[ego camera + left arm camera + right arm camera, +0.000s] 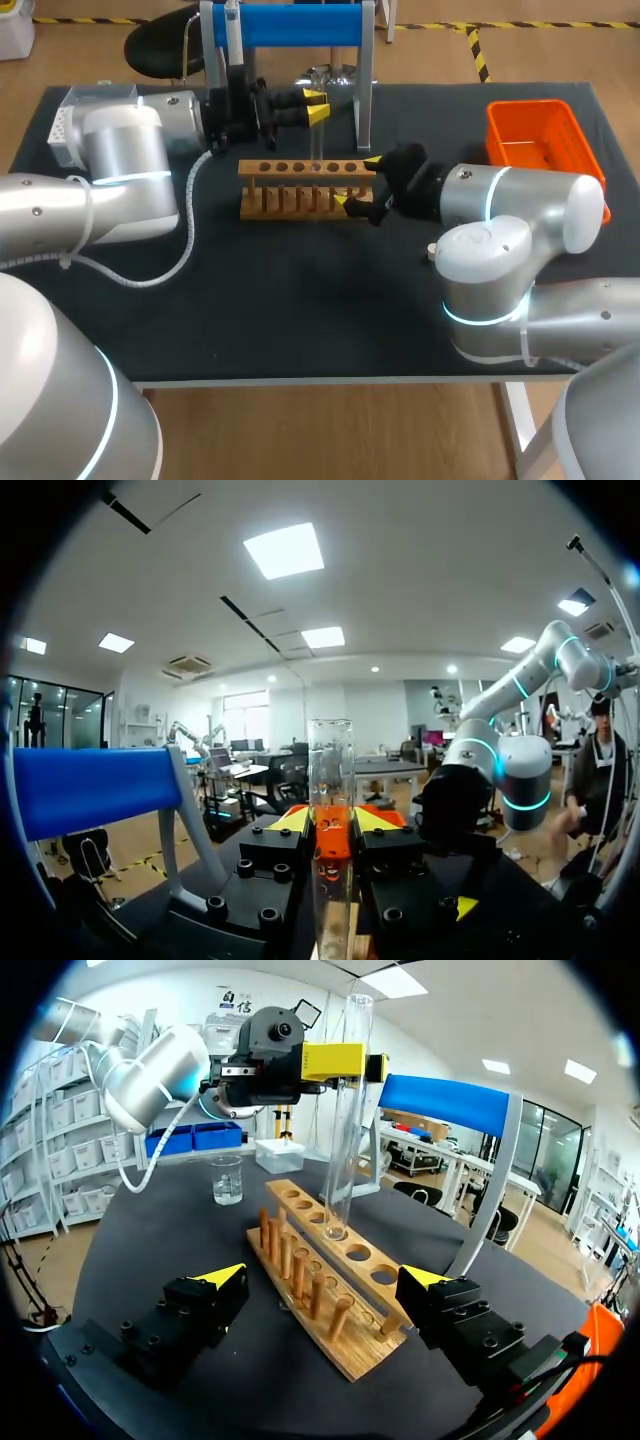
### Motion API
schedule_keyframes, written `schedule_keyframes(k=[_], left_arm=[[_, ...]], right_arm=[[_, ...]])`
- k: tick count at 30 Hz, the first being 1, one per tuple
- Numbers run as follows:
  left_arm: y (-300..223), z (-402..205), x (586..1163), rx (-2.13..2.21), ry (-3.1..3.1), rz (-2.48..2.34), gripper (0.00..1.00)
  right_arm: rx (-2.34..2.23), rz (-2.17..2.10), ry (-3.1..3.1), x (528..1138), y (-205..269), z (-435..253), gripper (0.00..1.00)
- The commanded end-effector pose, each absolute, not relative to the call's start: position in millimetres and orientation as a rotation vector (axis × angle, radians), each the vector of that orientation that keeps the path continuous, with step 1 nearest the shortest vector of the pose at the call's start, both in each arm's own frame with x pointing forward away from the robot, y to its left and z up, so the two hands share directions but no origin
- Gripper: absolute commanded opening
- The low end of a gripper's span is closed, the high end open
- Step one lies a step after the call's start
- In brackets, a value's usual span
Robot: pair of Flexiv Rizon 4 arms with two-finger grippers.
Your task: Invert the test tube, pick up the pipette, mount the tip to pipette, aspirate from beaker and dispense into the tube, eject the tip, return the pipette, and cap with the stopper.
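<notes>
My left gripper (316, 108) clasped the clear glass test tube (345, 1130) upright over the wooden rack (345, 1345); my right gripper (357, 182) gaped alongside.

Near half of the table (300, 310) is bare, loads of room. Far side's tight: wooden rack (300, 190) mid-table, test tube (345, 1120) sticking up from it, blue stand (300, 25) just behind, orange bin (540, 135) far right.

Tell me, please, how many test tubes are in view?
1. The tube is held in the left gripper, its lower end at a hole in the rack. No other tube shows in the rack or on the table.
</notes>
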State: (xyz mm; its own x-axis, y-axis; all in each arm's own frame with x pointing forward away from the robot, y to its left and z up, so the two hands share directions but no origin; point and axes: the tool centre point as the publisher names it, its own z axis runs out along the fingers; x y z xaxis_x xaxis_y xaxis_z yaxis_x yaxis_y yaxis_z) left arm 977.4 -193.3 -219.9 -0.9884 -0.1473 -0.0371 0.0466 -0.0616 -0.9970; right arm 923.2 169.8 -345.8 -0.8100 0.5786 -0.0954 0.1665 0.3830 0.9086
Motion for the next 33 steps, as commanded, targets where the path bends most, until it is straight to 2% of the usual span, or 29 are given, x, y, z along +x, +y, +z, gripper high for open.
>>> schedule_keyframes(k=[1, 33], left_arm=[[-195.3, -224.3, 978.8, -0.111, 2.048, -2.200, 0.00], [-192.4, -230.4, 978.2, -0.081, 2.073, -2.112, 0.00]], right_arm=[[0.643, 1.412, 2.247, 922.8, 169.2, -346.1, 1.00], [0.643, 1.412, 2.247, 922.8, 169.2, -346.1, 1.00]])
